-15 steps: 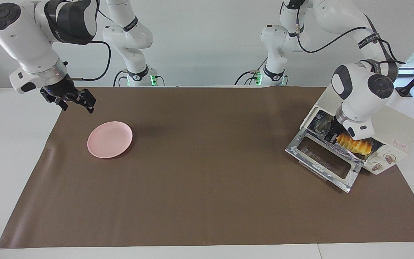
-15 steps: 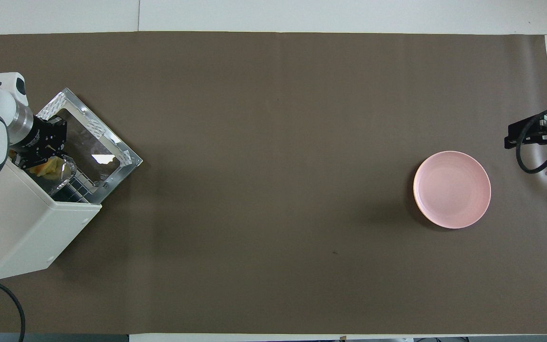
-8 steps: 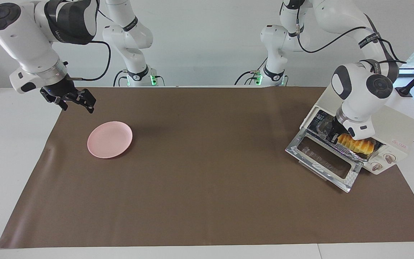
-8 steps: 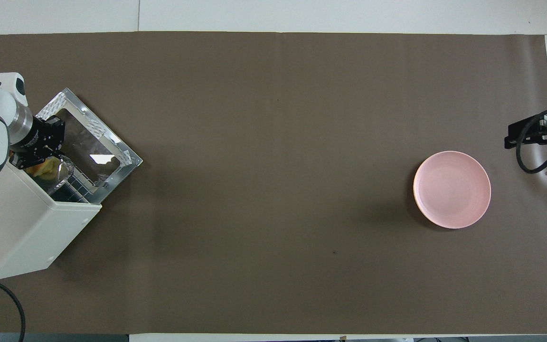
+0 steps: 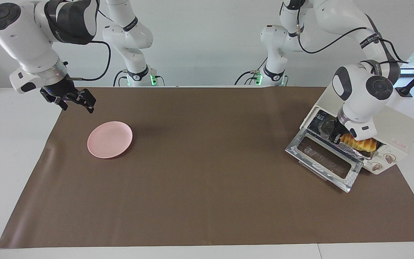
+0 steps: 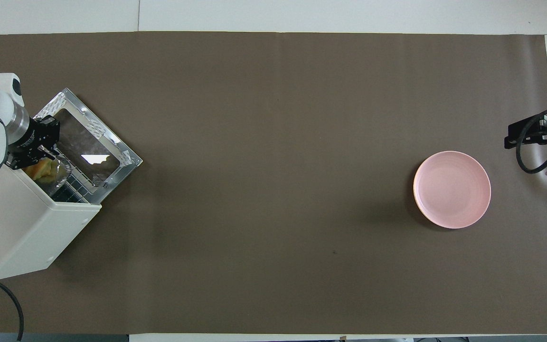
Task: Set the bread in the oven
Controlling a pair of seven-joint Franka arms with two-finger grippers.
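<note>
Left claw (image 5: 336, 136) angled down into the oven (image 5: 390, 136) mouth beside the bread (image 5: 363, 144), grip unclear. Right claw (image 5: 76, 102) open, waiting above counter edge.

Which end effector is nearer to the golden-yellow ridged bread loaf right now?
Left. The left end effector is at the open cream-white toaster oven, right at the golden-yellow ridged bread loaf inside it. The right end effector waits at the other end of the table, by the round pink plate.
</note>
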